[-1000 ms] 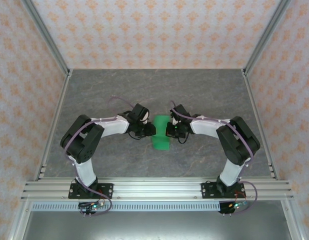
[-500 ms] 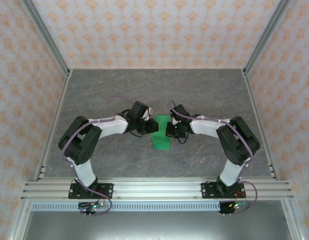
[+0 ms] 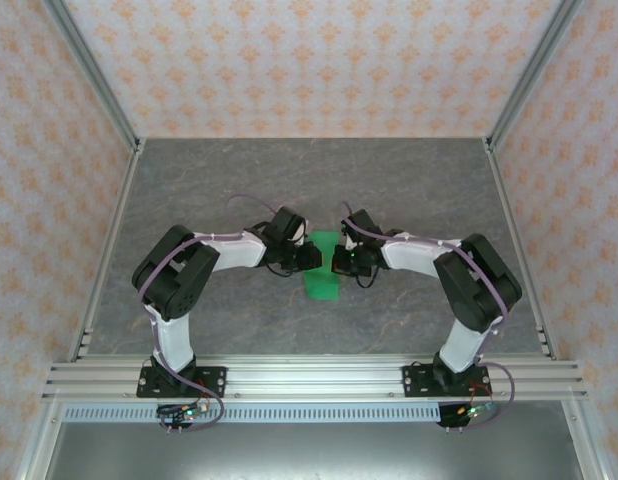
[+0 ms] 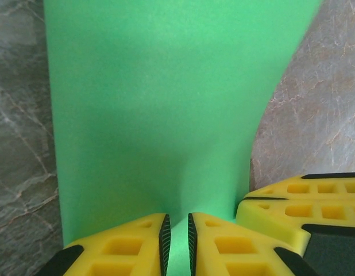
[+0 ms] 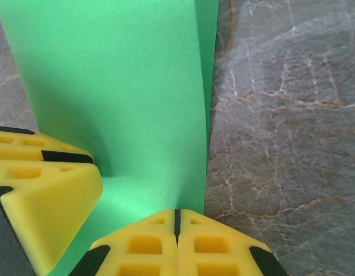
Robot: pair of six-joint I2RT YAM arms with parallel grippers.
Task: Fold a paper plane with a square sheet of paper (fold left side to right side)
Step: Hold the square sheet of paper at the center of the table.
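Note:
The square sheet of paper (image 3: pixel 323 275) is bright green and lies mid-table as a narrow oblong; a paper plane is out of view. My left gripper (image 3: pixel 309 257) is at its left edge and my right gripper (image 3: pixel 336 260) at its right edge, the two facing each other. In the left wrist view the sheet (image 4: pixel 166 103) bulges up ahead of my left gripper (image 4: pixel 177 241), whose jaws stand a narrow gap apart with green in the gap. In the right wrist view my right gripper (image 5: pixel 177 221) is shut, its tips against the sheet (image 5: pixel 126 86) near its doubled edge.
The grey marbled tabletop (image 3: pixel 409 190) stretches bare around the paper. Aluminium rails (image 3: pixel 309 378) run along the near edge, and slanted posts (image 3: pixel 99 85) with patterned walls enclose the sides and back.
My left gripper has slid right, onto the sheet's left edge, and its arm has swung in with it. The right arm and the paper have stayed in place.

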